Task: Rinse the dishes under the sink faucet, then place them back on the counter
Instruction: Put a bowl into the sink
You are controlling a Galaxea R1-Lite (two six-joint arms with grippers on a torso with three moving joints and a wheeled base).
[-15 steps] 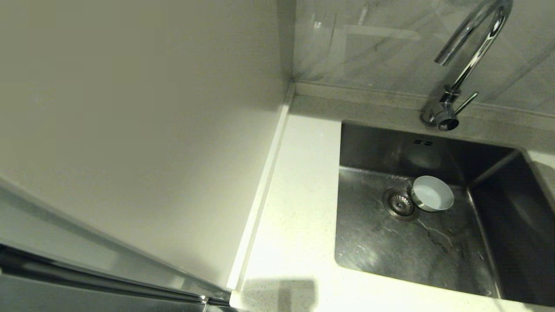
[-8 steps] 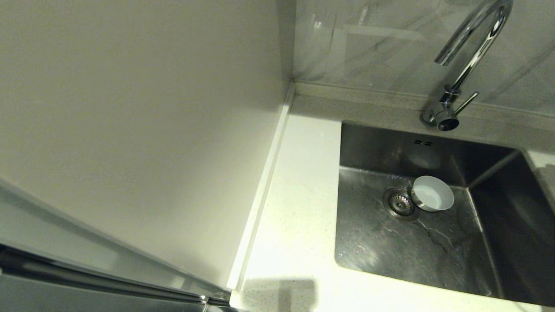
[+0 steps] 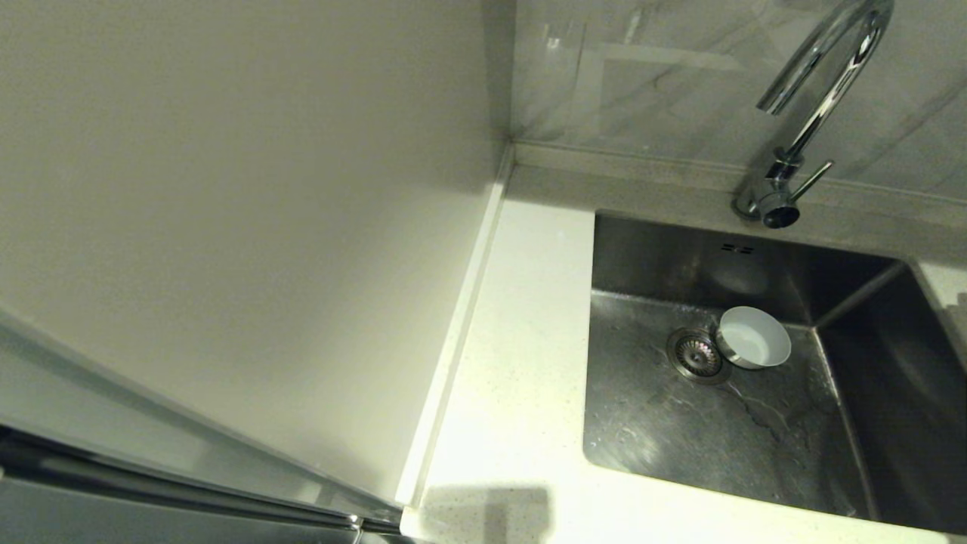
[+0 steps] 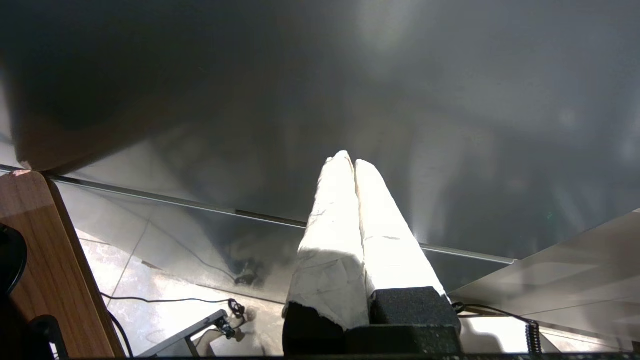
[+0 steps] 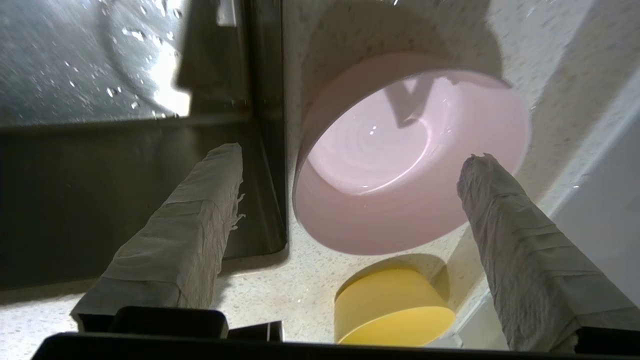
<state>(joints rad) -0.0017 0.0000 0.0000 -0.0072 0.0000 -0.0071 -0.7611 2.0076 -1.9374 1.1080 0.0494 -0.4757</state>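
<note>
over the counter [image 5: 280, 295] beside the sink [image 5: 100, 165], my right gripper [image 5: 350, 165] hangs with its taped fingers [image 5: 190, 225] spread wide around nothing, the pink bowl [image 5: 400, 170] just beyond them and the yellow bowl [image 5: 395, 310] close by it. down in the basin, the pale blue bowl [image 3: 752, 337] sits touching the drain [image 3: 696, 355], below the faucet [image 3: 812, 106]. my left gripper [image 4: 353, 162] is parked away from the work, fingers pressed together.

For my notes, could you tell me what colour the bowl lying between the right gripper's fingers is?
Pale pink bowl; the right wrist view shows it best.
</note>
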